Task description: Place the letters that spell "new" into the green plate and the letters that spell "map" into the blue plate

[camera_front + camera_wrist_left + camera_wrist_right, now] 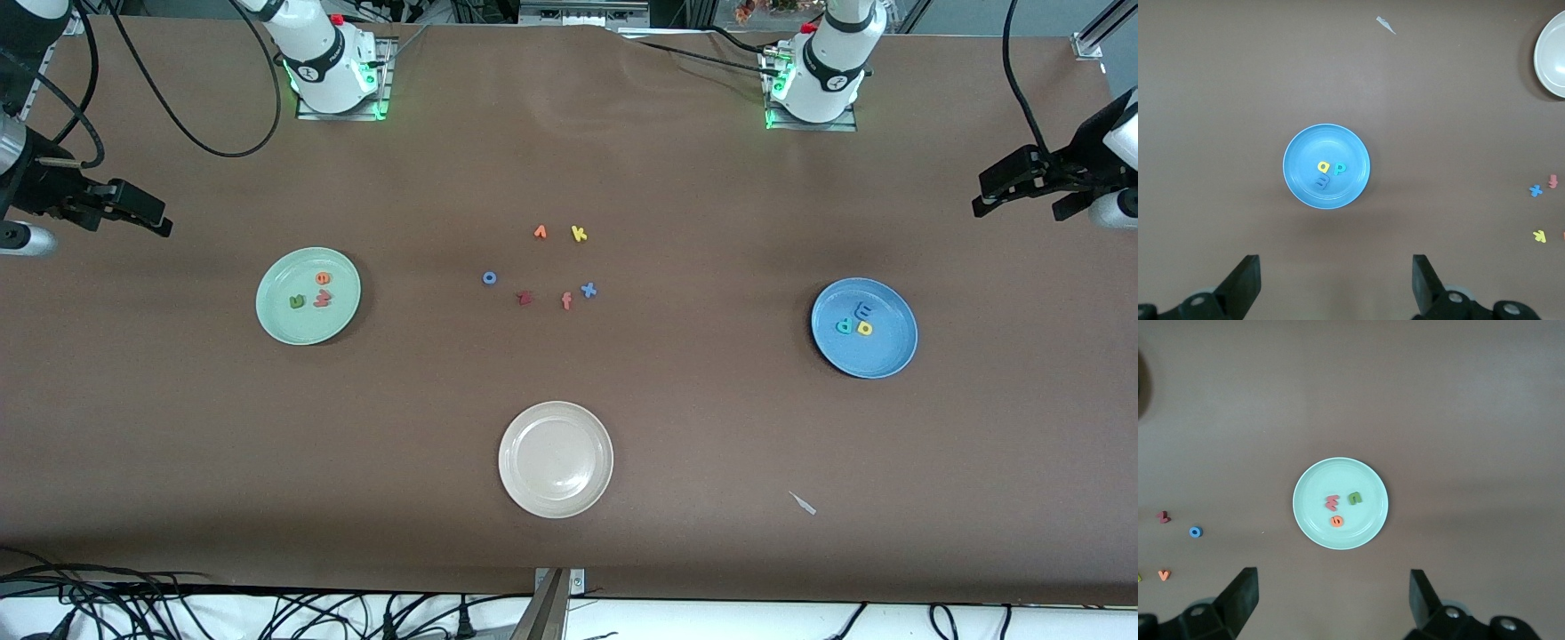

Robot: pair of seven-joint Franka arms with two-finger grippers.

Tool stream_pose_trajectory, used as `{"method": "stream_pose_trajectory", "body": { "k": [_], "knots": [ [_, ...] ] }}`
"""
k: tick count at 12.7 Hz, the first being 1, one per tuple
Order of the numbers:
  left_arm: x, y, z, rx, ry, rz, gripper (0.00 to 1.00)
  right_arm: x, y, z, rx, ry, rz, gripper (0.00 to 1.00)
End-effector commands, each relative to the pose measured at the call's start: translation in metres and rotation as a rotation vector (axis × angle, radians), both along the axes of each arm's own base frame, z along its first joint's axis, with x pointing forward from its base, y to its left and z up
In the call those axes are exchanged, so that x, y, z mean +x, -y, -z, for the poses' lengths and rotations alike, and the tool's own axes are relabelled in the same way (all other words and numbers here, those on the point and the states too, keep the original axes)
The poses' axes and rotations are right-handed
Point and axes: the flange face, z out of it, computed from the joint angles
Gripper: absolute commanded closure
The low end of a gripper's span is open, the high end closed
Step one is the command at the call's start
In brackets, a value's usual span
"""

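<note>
Robot lab: bolted arm bases [333, 76], cables [178, 613]

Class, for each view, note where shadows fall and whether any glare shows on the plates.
Front view: soft shadow beside the green plate and blue plate; faint sheen on the beige plate. Left wrist view: even light, dim shadow around the blue plate. Right wrist view: even light, no glare.

Beige plate [1553, 57] cut by left wrist view edge; dark red letter [525, 299] unreadable.

We see three letters [311, 294] lying in one plate [277, 322] toward the right arm's end, three more letters [855, 322] in another plate [889, 356] toward the left arm's end, loose letters [549, 267] between them.
</note>
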Motion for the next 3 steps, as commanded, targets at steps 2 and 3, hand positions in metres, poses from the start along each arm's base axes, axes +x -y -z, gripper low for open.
{"method": "stream_pose_trajectory", "body": {
  "k": [2, 3],
  "knots": [
    [0.0011, 0.0063, -0.0020, 0.049, 0.010, 0.022, 0.00, -0.0001, 0.0002, -0.0058, 0.014, -0.001, -0.010, 0.00],
    [0.0011, 0.0072, -0.0012, 0.049, 0.009, 0.023, 0.00, -0.0001, 0.0002, -0.0058, 0.014, -0.001, -0.009, 0.00]
  ]
}}
